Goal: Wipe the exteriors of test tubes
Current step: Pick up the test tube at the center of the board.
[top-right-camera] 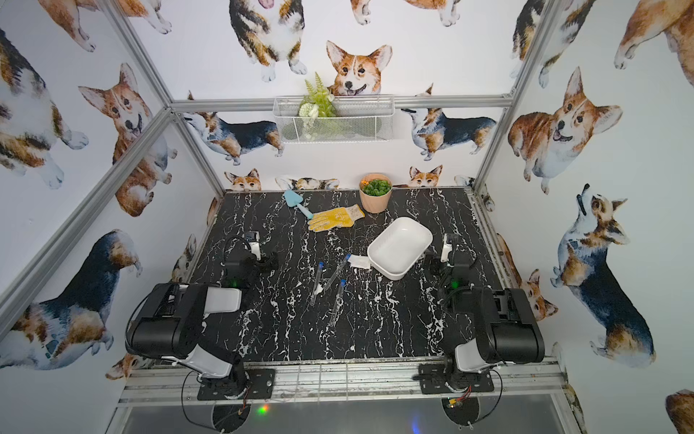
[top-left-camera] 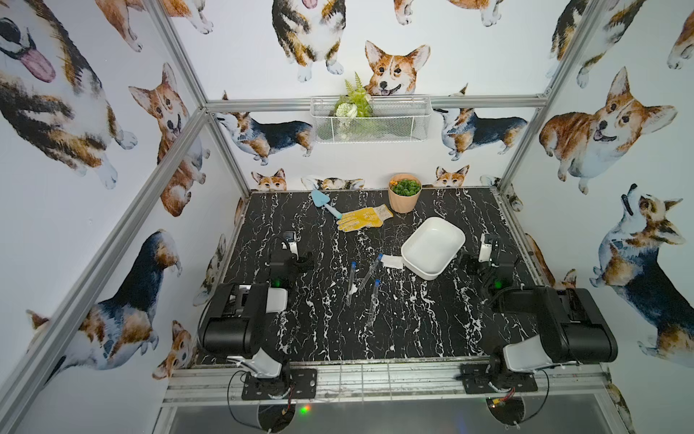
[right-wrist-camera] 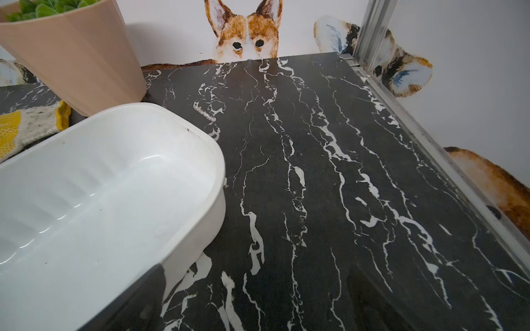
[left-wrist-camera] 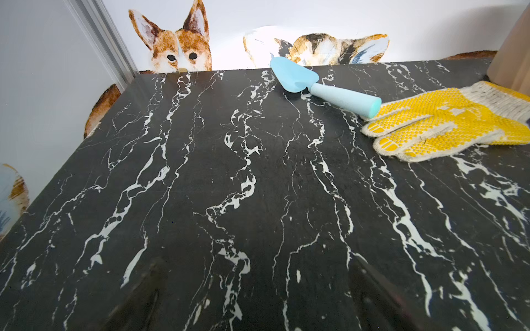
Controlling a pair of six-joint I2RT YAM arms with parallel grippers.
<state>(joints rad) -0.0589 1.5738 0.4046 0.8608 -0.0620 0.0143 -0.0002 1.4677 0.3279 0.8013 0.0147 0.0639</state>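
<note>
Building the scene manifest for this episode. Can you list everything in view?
test tubes: three, clear with blue caps, lying mid-table
wipe: one, white, folded, beside the tray
tray: one, white, toward the right arm
glove: one, yellow, back of table
trowel: one, light blue, handle end at the glove's fingers
pot: one, peach, green plant, back edge
wire basket: one, white, back wall, holds greenery
table: one, black marble pattern
left gripper: one, black, open, over bare table
right gripper: one, black, open, beside the tray
</note>
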